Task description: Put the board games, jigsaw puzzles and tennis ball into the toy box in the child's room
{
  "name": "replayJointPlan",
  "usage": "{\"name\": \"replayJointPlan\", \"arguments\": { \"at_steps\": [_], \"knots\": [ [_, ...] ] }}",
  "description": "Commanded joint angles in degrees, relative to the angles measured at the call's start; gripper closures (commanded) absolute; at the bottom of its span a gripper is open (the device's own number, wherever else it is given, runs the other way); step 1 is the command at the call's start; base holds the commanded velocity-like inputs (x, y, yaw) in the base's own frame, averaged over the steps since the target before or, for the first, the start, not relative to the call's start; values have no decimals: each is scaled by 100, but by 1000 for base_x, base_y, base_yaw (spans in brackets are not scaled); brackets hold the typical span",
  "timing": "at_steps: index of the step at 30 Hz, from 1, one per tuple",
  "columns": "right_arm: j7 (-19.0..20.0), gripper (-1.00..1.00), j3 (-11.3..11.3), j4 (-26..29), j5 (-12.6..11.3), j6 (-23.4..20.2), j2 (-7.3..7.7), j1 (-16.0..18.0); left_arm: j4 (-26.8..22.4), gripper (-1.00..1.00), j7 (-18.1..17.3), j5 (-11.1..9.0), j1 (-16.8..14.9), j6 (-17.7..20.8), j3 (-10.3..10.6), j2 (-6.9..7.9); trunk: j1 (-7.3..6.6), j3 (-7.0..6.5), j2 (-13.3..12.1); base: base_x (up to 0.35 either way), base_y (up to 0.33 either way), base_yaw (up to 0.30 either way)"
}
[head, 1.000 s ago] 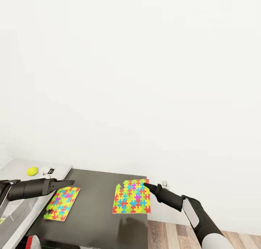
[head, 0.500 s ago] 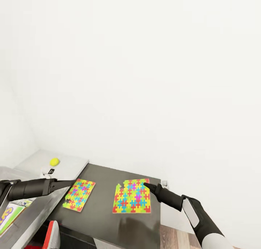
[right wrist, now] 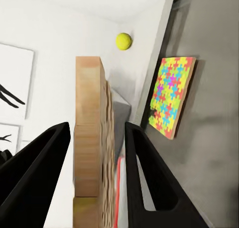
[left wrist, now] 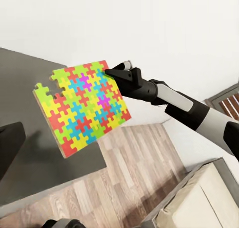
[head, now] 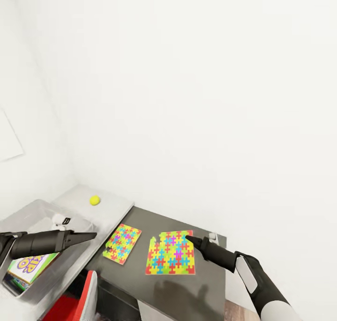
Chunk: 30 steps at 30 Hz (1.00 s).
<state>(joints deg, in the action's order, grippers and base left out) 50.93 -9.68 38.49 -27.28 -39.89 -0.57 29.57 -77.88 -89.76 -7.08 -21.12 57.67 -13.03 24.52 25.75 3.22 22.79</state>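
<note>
My right gripper [head: 189,239] is shut on the far corner of one jigsaw puzzle [head: 169,254], which it holds above the dark grey section of the table [head: 206,283]. Between the fingers [right wrist: 144,163] the puzzle [right wrist: 92,138] shows edge-on. The left wrist view has the same puzzle [left wrist: 82,108] and gripper [left wrist: 119,68]. The other jigsaw puzzle [head: 122,243] lies flat on the dark section. The tennis ball [head: 94,200] rests on the pale desk top. The toy box [head: 35,208] stands at the left with a board game [head: 29,267] inside. My left gripper [head: 90,237] hovers open beside it.
A white wall runs close behind the table. A red object [head: 70,307] sits below the table's near edge. Wood-plank floor [left wrist: 134,153] lies beyond the table's end, and a beige mattress corner [left wrist: 204,198] shows past it.
The head view has swung left, so the toy box and the board game in it have come into sight. Both arms keep their places in the picture, the puzzle still held.
</note>
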Motion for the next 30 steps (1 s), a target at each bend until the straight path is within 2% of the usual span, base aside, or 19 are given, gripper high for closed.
{"name": "replayJointPlan", "arguments": {
  "at_steps": [1,23,30],
  "knots": [
    [13,100,-24,1,-6,-33,-5,5,0,-100,-24,5,-6,61,2,1,4,13,13,0,0,289],
    [35,100,-25,3,-6,-36,-5,5,0,-100,-24,5,-6,61,2,0,4,13,13,0,0,287],
    [40,100,-25,1,-6,-31,-5,5,26,-100,-24,11,-6,52,2,0,4,13,13,0,0,132]
  ]
}}
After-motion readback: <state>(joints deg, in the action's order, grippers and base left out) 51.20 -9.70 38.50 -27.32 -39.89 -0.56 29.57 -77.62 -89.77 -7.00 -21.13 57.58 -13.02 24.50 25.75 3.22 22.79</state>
